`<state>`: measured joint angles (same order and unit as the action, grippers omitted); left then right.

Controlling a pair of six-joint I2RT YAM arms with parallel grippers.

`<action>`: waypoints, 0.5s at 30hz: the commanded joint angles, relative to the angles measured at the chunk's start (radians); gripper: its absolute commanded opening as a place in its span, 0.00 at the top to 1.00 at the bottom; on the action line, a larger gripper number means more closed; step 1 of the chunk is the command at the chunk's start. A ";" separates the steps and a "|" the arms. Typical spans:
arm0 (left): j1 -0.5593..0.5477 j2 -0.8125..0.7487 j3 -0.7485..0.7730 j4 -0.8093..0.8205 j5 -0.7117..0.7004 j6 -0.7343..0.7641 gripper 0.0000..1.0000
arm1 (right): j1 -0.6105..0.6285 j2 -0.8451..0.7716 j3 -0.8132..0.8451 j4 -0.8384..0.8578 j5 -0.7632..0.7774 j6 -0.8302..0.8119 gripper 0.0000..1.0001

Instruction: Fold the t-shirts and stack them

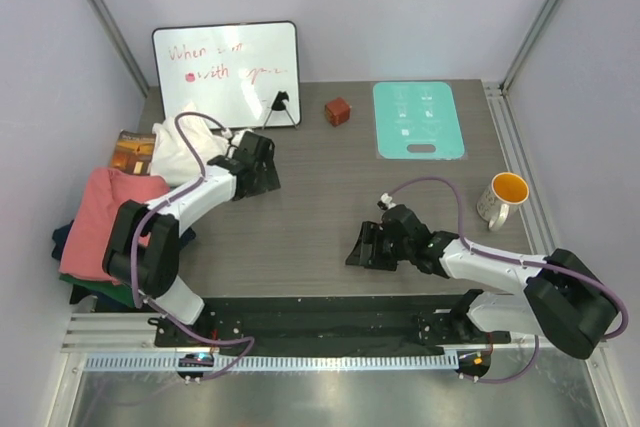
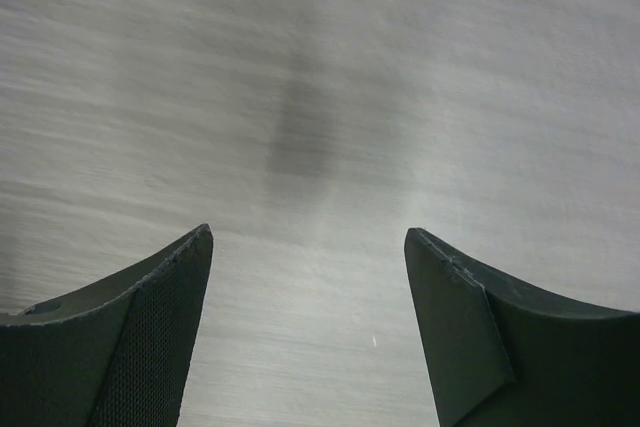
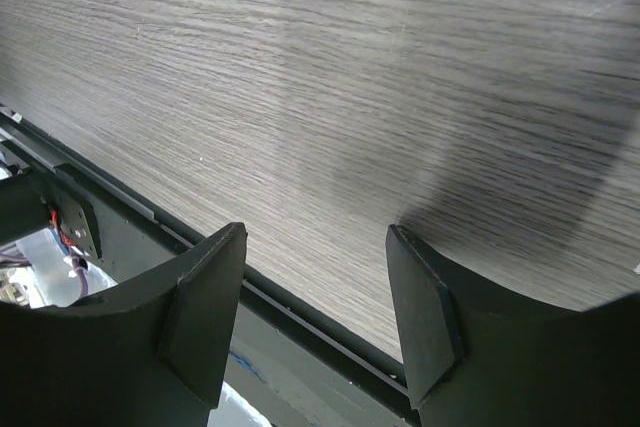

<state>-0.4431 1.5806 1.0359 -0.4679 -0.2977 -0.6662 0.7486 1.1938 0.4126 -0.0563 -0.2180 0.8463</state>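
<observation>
The whiteboard [image 1: 226, 72] carries red handwriting; only "When" and "with" can be made out. White print on the teal mat [image 1: 418, 119], right of the whiteboard, is too small to read.

You are looking at a pink shirt [image 1: 95, 222] that is lying over the navy shirt [image 1: 62, 239] and the green shirt [image 1: 92, 293], so only their edges are peeking out. The left arm [image 1: 195, 197] is covering part of that pile. The red words on the whiteboard [image 1: 225, 72] are looking only partly readable ("When" and "with"). In the left wrist view, the table [image 2: 320, 97] is showing up blurry.
</observation>
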 commanded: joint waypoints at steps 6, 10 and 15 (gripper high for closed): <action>0.141 0.220 0.393 -0.141 -0.119 0.034 0.22 | 0.009 -0.034 -0.012 0.026 0.003 0.011 0.36; 0.208 0.312 0.480 -0.181 -0.110 0.030 0.19 | 0.011 -0.031 -0.014 0.019 0.002 0.008 0.36; 0.293 0.354 0.507 -0.179 -0.075 0.020 0.19 | 0.009 -0.007 -0.015 0.029 -0.003 0.010 0.36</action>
<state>-0.2180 1.9182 1.5047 -0.6056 -0.3668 -0.6453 0.7509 1.1824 0.4000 -0.0483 -0.2222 0.8532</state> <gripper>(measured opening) 0.810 0.642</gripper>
